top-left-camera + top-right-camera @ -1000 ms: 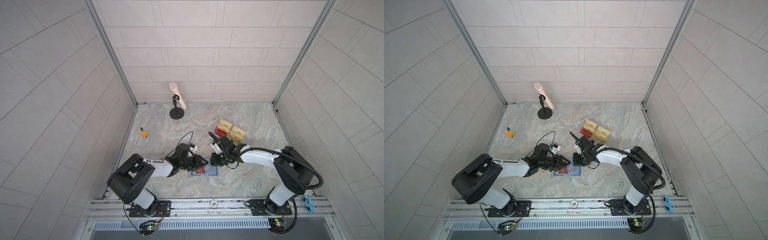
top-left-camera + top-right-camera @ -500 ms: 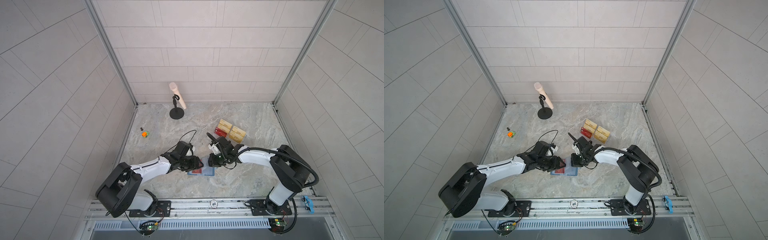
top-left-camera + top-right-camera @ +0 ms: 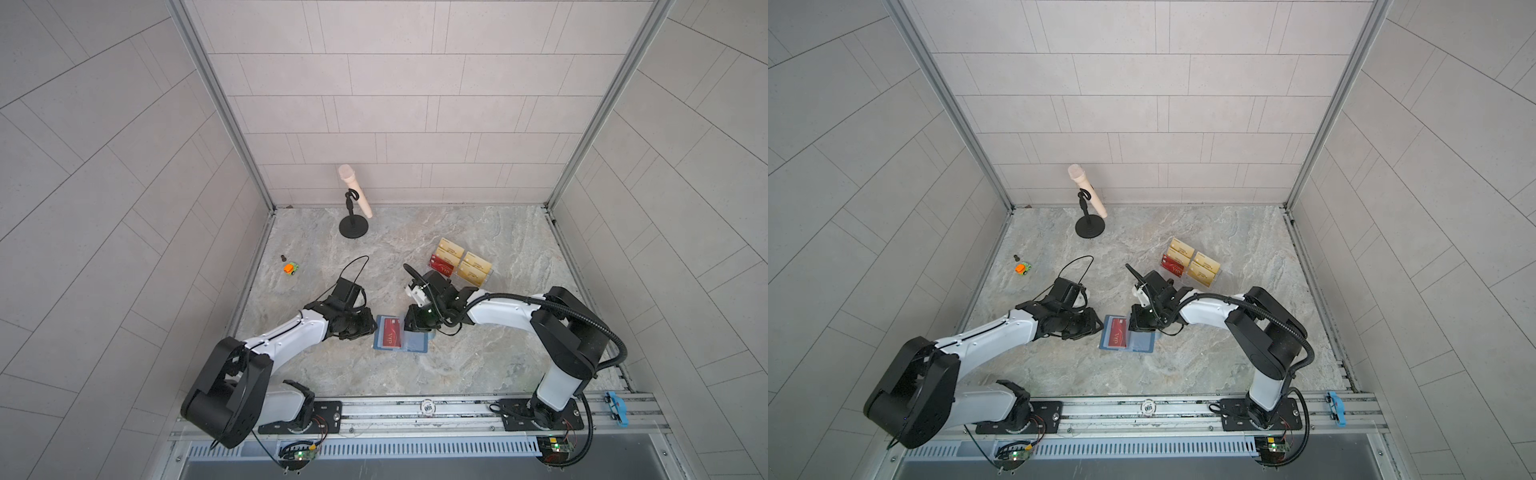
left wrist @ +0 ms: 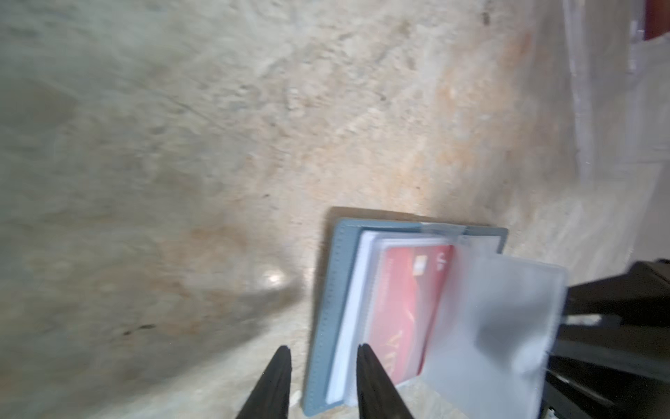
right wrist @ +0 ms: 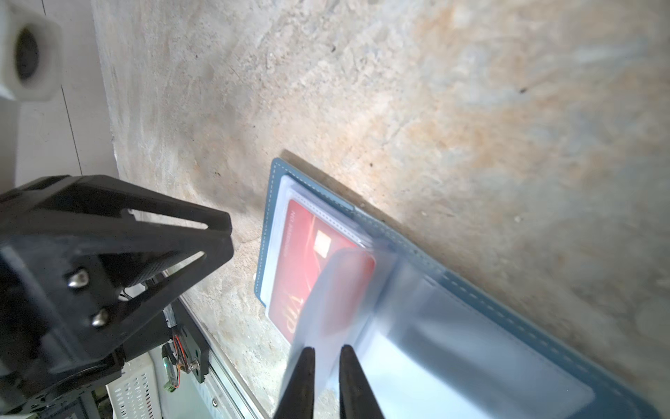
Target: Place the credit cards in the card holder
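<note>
The slate-blue card holder lies open near the table's front middle. One red credit card sits in its left-hand clear sleeve. More red credit cards stand in the acrylic stand behind. My left gripper is open and hovers just left of the holder's edge. My right gripper is shut on a loose clear sleeve page and holds it lifted off the holder.
A clear tiered stand with pale gold cards is at the back right. A microphone on a round black base stands at the back. A small orange-green toy lies at the left.
My left gripper has drawn back to the left off the card holder, leaving the red card in the left sleeve, and its jaws have narrowed. The right gripper stays at the holder's top edge.
</note>
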